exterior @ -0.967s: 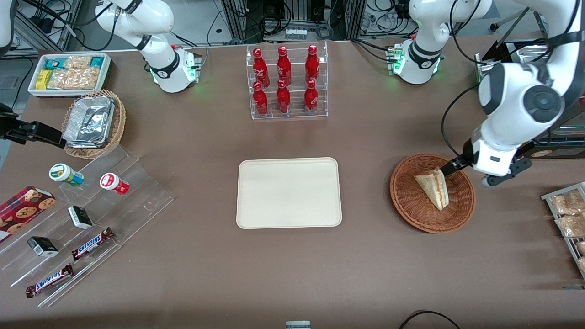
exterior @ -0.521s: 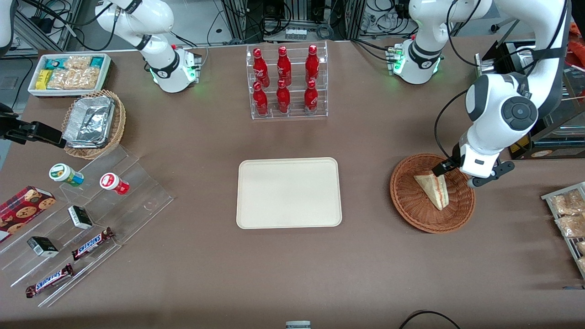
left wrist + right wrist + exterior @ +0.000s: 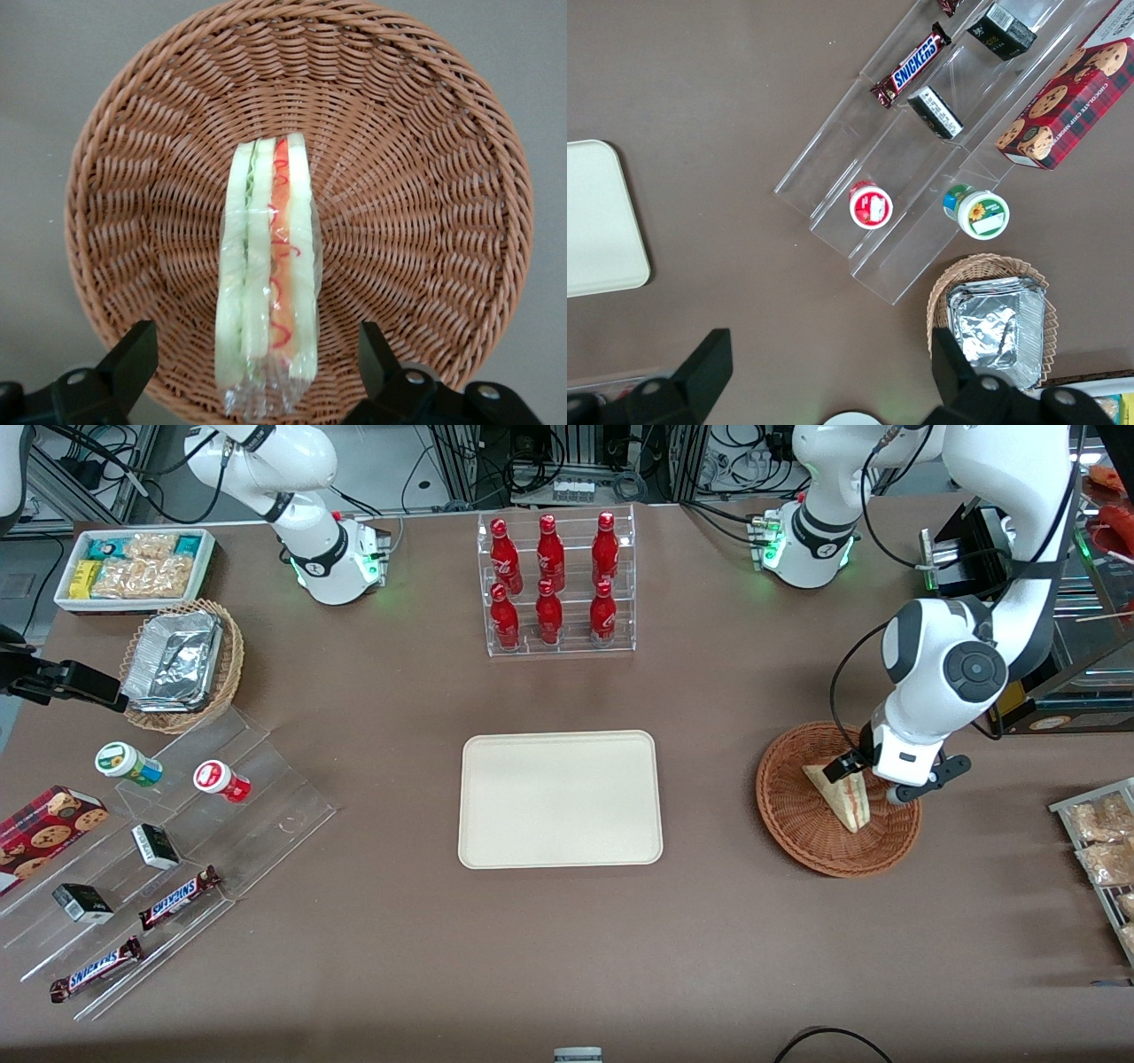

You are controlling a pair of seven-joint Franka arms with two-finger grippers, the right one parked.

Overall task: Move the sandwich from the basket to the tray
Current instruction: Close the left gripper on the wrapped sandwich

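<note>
The sandwich, a plastic-wrapped white wedge with red and yellow filling, lies in the reddish-brown wicker basket toward the working arm's end of the table. My gripper hangs low over the basket, open, with one finger on either side of the sandwich's wide end. The left wrist view looks straight down on the sandwich standing on edge in the basket. There the gripper has its black fingers well apart from the wrap. The cream tray lies flat at the table's middle, with nothing on it.
A clear rack of red bottles stands farther from the camera than the tray. A wire rack of bagged snacks sits at the working arm's table edge. Acrylic steps with snack items and a tan basket of foil trays lie toward the parked arm's end.
The gripper has come straight down lower over the sandwich. The sandwich and basket have not moved.
</note>
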